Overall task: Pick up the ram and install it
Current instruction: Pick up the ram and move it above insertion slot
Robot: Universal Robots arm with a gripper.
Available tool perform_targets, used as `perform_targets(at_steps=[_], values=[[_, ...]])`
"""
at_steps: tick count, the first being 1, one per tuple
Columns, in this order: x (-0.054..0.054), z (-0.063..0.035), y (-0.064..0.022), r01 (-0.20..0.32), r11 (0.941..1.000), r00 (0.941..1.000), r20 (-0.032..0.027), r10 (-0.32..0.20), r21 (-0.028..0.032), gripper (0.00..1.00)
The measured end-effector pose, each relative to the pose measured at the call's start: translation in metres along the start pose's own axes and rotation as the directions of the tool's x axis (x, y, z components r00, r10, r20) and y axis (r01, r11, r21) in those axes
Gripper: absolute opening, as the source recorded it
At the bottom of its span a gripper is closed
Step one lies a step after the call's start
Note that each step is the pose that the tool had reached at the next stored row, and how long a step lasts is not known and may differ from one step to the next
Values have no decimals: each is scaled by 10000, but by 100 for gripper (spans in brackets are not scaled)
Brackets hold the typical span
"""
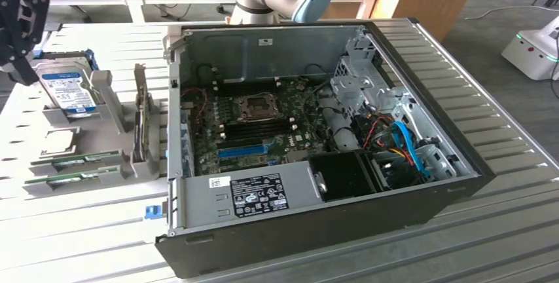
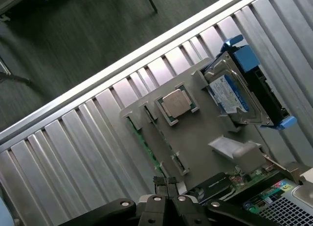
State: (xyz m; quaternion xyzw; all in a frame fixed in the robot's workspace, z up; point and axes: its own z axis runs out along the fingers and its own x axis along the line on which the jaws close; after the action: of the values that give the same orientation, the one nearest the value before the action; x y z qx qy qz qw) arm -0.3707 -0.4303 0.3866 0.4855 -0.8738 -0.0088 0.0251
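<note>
ram (image 1: 83,160): not lifted yet, folks. It sits on edge in its slot in the grey holder (image 2: 205,138), beside the computer case on the exterior view's left.
claw (image 2: 166,186): fingers pinched right together with nothing between them. Empty-handed, hanging above the holder.
nearest to the claw: the holder's two narrow slots. The wrist view looks straight down on them, with a green board edge peeking out of one.
twin stick (image 1: 68,178): parked in the slot just beside the ram, parallel to it. Both sticks are home, and neither is touched by the claw.
rest of the holder: a CPU chip (image 2: 178,102) lies flat in its square pocket, and a hard drive (image 2: 232,94) with a blue label stands in its cradle at the far end.
computer case (image 1: 288,237): lying open on the slatted metal table (image 1: 489,230), with the motherboard (image 1: 288,132) exposed and well apart from the claw.
done so far: by my read, only the approach. The claw is over the parts holder.
left to do: the grab itself, and the whole install in the case.
</note>
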Motion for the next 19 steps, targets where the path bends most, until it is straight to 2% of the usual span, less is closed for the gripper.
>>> perform_targets(at_steps=[4, 8, 11, 19], values=[[0, 1, 0, 631, 9980, 9980, -26, -631, 21, 11], [0, 3, 0, 1259, 9920, 9920, -53, -1259, 41, 11], [0, 4, 0, 1720, 9851, 9851, -74, -1720, 55, 11], [0, 6, -1, 2748, 9615, 9615, -123, -2747, 81, 11]])
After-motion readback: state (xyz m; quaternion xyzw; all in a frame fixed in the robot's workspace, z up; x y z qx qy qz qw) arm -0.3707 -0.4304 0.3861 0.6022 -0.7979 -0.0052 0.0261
